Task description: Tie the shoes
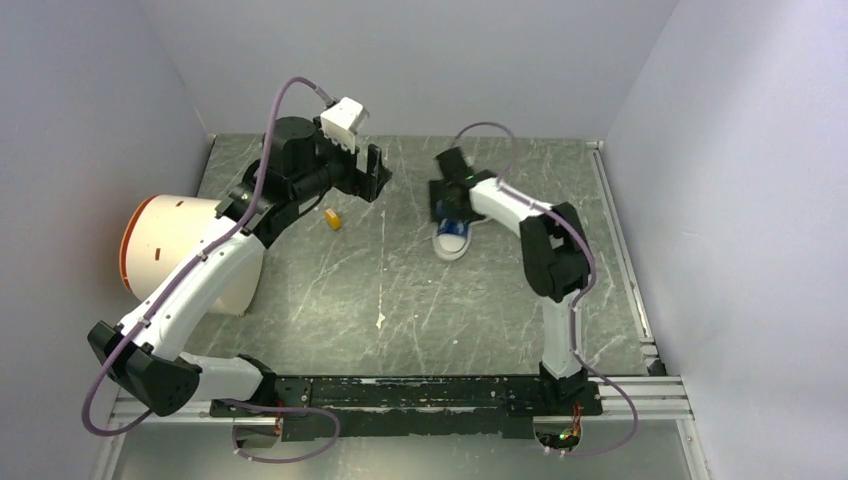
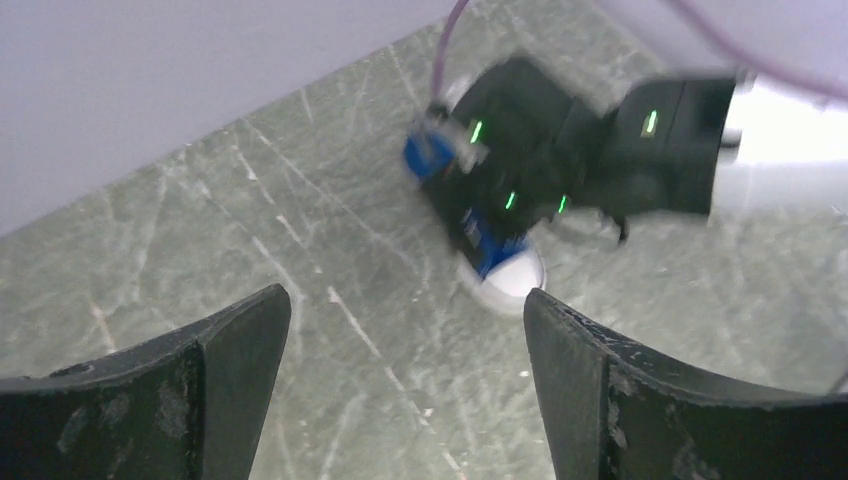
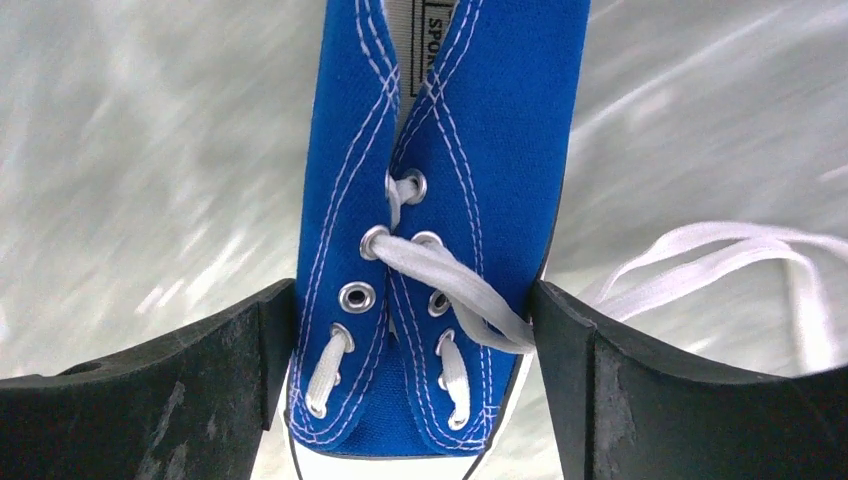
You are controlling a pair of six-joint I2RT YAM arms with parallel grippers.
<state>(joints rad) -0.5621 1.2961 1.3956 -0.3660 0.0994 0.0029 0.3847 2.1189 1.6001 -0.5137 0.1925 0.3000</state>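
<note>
The small blue sneaker (image 1: 452, 238) with a white toe cap lies at the back middle of the table, toe toward the arms. My right gripper (image 1: 447, 205) hangs over it. In the right wrist view my right gripper (image 3: 415, 295) is open, with a finger at each side of the sneaker (image 3: 440, 150) by the lower eyelets. The loose white laces (image 3: 720, 250) trail off to the right, and one strand runs against the right finger. My left gripper (image 1: 370, 175) is open and empty, held in the air left of the sneaker (image 2: 500, 270), which it faces.
A small yellow block (image 1: 333, 219) lies on the table below the left gripper. A large white and orange tub (image 1: 170, 250) lies on its side at the left. Grey walls close in the back and sides. A metal rail (image 1: 622, 250) runs along the right edge.
</note>
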